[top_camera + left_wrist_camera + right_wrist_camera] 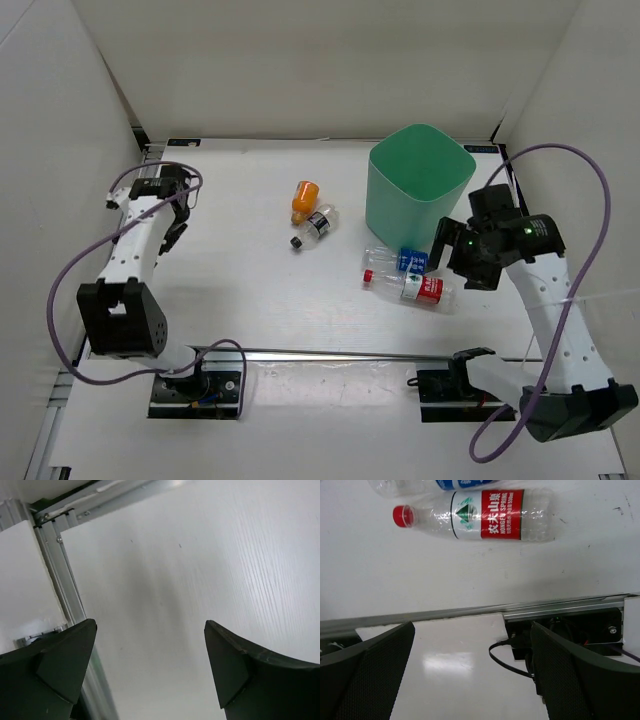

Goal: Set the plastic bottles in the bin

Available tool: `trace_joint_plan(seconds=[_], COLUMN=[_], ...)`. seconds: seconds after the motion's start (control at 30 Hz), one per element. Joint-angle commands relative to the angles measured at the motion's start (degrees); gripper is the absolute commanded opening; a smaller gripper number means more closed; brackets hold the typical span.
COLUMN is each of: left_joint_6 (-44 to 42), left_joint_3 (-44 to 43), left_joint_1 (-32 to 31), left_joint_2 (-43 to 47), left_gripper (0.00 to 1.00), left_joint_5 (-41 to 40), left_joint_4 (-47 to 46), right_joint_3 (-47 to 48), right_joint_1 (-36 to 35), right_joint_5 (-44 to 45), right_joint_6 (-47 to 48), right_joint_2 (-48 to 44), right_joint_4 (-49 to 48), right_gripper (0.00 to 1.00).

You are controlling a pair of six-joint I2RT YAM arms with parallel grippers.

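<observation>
lying on the white table (250,300) in the top view, all four plastic bottles are outside the bin (400,215), which stands upright toward the far right. the orange bottle (304,200) and the black-capped bottle (314,227) sit close together near the middle, well left of the bin. the blue-label bottle (403,260) and the red-label bottle (415,286) lie side by side just in front of the bin, the blue one nearer to it. the right gripper (447,245) hangs just beside these two, on their right, close to the bin's near corner. the left gripper (178,205) is far off at the left edge, near no bottle.

the left wrist view shows that claw's fingers (60,670) spread wide with nothing between them, over bare table beside the side rail (60,575).

the right wrist view shows the fingers (370,675) also spread wide and holding nothing. the red-label bottle, with its red cap pointing left, lies on its side beyond them, untouched. only a sliver of the blue-label bottle shows at the top edge. the front rail (445,614) and a black cable (505,662) lie between the claw and the bottle.
</observation>
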State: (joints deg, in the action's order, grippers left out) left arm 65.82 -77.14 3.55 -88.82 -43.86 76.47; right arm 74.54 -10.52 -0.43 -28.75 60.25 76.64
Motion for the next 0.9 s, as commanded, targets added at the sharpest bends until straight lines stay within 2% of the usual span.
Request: trace_joint_plan(seconds=[0.0,0.13,0.2,0.33,0.43,0.67,0.77,0.87], left_joint_6=[-12.55,-21.24,-25.56,-29.07,-32.69,-32.69,-32.69,-33.21], left_joint_3=[-0.29,2.16,3.49,3.58,5.16,8.05,10.07,10.61], left_joint_1=[-3.89,-7.50,-9.95,-18.21,-18.84,-20.60,-21.13,-21.66], left_joint_2=[6.78,12.25,15.58,23.56,28.51,23.16,22.55,22.55], left_gripper=[1.00,1.00,1.00,1.00,1.00,1.00,1.00,1.00], left_joint_5=[5.61,13.33,18.60,23.37,28.46,24.70,24.17,23.65], left_joint_4=[4.13,0.63,-2.71,-8.50,-15.27,-13.27,-13.97,-14.68], right_joint_3=[-0.54,-1.95,-2.56,-3.78,-7.03,-6.61,-4.76,-6.42], right_joint_1=[-4.49,-13.62,-15.40,-18.03,-20.85,-26.12,-33.30,-39.91], right_joint_5=[3.68,7.01,8.32,9.92,12.11,19.48,27.91,32.77], right_joint_6=[-1.83,-2.36,-2.36,-2.89,-2.27,-0.17,1.06,5.10], right_joint_2=[2.41,3.82,3.82,6.71,8.83,17.78,25.34,25.88], right_joint_4=[-0.17,-3.51,-5.01,-5.63,-6.24,-8.53,-6.94,-11.41], right_gripper=[1.00,1.00,1.00,1.00,1.00,1.00,1.00,1.00])
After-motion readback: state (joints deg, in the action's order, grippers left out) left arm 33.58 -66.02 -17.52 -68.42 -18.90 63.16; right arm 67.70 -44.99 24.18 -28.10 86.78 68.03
